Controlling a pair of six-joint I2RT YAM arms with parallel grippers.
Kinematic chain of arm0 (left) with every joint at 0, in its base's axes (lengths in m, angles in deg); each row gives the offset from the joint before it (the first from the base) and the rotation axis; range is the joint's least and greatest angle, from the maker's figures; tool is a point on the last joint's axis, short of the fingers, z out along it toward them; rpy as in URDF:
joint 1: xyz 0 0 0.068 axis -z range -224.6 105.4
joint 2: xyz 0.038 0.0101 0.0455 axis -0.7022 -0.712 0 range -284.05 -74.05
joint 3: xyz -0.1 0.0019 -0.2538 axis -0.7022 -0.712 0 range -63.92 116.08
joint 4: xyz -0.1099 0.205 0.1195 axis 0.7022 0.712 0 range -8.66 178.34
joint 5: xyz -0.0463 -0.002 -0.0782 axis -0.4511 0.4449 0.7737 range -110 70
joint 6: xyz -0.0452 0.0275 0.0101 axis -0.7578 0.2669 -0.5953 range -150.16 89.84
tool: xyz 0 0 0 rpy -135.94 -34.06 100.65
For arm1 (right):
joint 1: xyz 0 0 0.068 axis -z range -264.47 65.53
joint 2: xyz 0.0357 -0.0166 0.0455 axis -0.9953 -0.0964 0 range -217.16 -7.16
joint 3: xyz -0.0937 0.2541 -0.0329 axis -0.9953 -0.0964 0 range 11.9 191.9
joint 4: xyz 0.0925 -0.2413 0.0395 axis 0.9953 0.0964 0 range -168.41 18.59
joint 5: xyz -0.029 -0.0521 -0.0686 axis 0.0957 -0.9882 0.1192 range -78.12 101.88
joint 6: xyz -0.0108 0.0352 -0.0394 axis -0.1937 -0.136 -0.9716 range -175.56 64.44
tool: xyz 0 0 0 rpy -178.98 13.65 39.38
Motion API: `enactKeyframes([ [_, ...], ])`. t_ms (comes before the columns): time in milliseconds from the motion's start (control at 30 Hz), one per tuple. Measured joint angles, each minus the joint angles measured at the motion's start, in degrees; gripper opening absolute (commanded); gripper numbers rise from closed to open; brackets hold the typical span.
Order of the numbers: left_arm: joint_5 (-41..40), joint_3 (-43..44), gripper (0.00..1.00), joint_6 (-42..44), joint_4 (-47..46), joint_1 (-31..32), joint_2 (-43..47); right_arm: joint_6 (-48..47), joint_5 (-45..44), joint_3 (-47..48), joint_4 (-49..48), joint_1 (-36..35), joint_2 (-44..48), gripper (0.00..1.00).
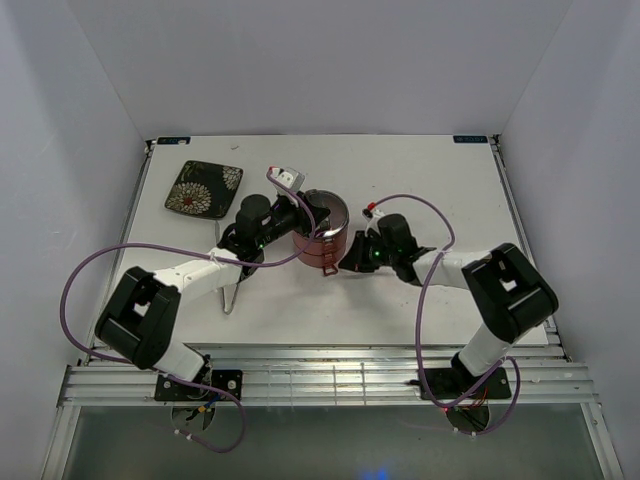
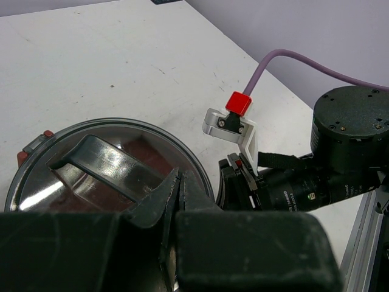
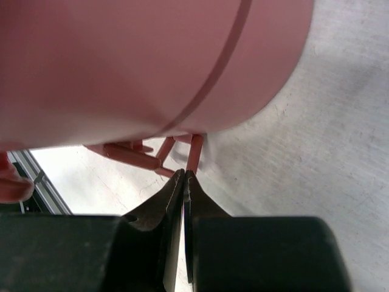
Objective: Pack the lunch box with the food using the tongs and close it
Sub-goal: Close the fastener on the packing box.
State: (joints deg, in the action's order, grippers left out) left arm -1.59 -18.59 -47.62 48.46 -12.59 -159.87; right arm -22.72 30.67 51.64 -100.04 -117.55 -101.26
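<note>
The worktop sat boxed in by white walls on the left, far and right sides, with a metal rail along the near edge. Most free surface lay behind the lunch box and to its right.

Far left, a patterned plate rested near the back corner, right next to the far end of the tongs. Nearer, the tongs lay flat, their long axis running roughly near to far, the middle part hidden under the left forearm (which end was joined could not be told).

The left end effector reached over the lunch box, its jaws narrow and pinched on the right end of the handle of the grey lid. The box stood upright at mid-worktop, two red tiers stacked, lid on top.

Just to its right, the right end effector came in low, jaws pressed together with nothing between them, tips touching the red side latch at the box's base. The two wrists crowded the box from both sides, leaving little room between them.
</note>
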Motion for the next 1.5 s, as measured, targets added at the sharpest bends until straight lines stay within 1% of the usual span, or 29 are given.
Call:
enactKeyframes([
  [267, -0.04, 0.04, 0.12, 0.02, 0.09, 0.00, 0.00, -0.42, 2.43, -2.16, -0.50, 0.07, 1.31, 0.08],
  [567, -0.07, 0.04, 0.12, 0.00, 0.11, 0.02, 0.00, -1.07, 2.38, -6.45, -1.90, -0.20, 2.60, 0.08],
  [700, -0.07, 0.04, 0.12, 0.00, 0.11, 0.02, 0.00, -0.52, 1.92, -6.93, -3.23, -1.07, 2.49, 0.08],
  [967, -0.07, 0.15, 0.12, -0.02, 0.31, 0.04, 0.02, 2.91, 0.24, -8.52, -9.99, -2.73, -0.15, 0.08],
  [1233, -0.07, 0.17, 0.12, -0.04, 0.33, 0.04, 0.02, 5.22, -1.81, -8.68, -13.40, -2.69, -2.78, 0.08],
  [1500, -0.07, 0.17, 0.11, -0.42, 0.44, 0.04, 0.11, 6.29, -1.99, -8.26, -15.93, -2.69, -4.37, 0.08],
])
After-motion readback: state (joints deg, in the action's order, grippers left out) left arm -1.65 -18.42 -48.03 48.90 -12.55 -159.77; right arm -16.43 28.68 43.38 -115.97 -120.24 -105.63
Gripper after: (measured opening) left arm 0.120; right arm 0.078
